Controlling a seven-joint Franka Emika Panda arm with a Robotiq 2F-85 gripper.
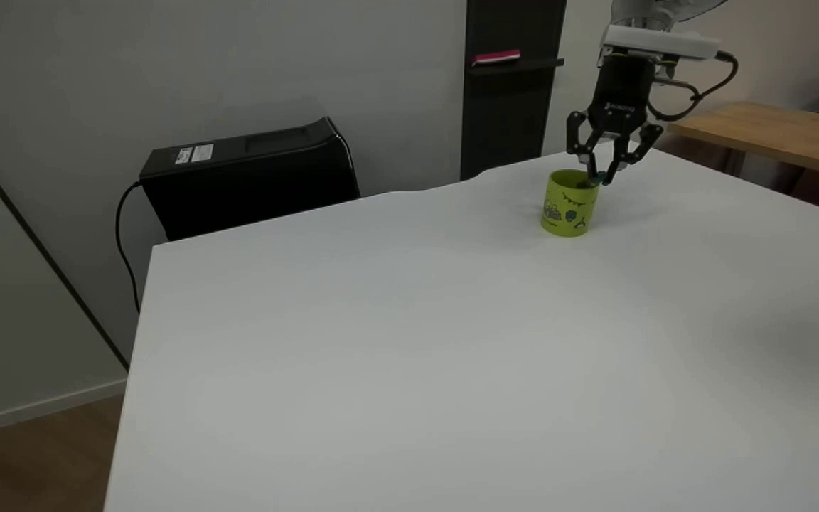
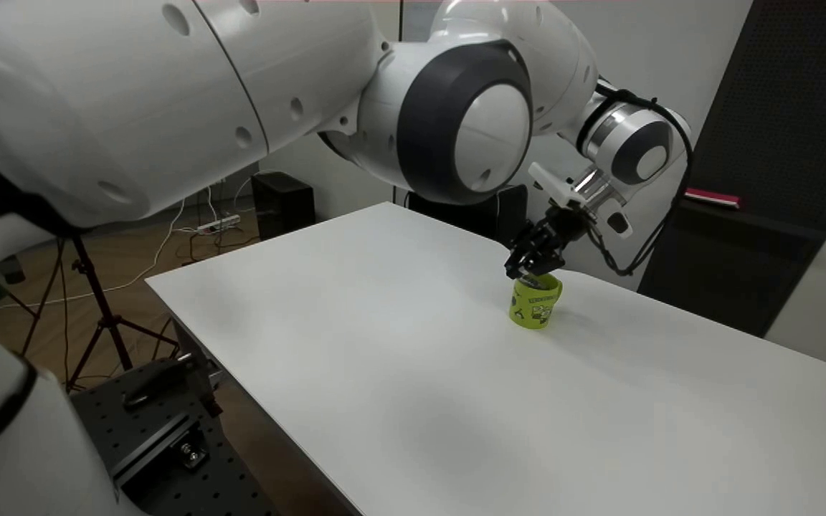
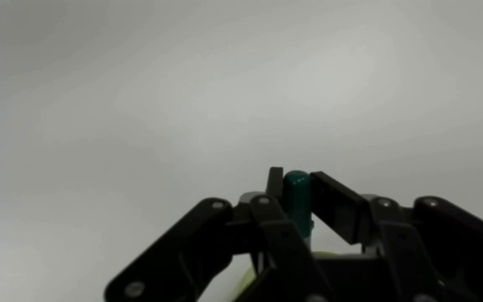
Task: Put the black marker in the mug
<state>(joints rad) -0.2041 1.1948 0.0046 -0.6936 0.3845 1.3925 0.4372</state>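
The yellow-green mug (image 1: 567,212) stands upright at the far part of the white table, and it also shows in an exterior view (image 2: 532,307). In the wrist view only slivers of the mug (image 3: 245,280) show behind the fingers. My gripper (image 1: 600,178) is at the mug's rim, tilted. It is shut on the teal end of the black marker (image 3: 298,197), with a fingertip against each side. The marker slants down from the fingertips, and a dark part of it (image 2: 532,282) shows in the mug's mouth. Its lower end is hidden inside the mug.
The white table (image 1: 381,370) spreads around the mug, with its wavy far edge close behind. A black box-like device (image 1: 253,160) stands beyond that edge. A dark panel (image 2: 764,158) with a red item (image 2: 713,198) is behind. A wooden table (image 1: 772,135) stands to one side.
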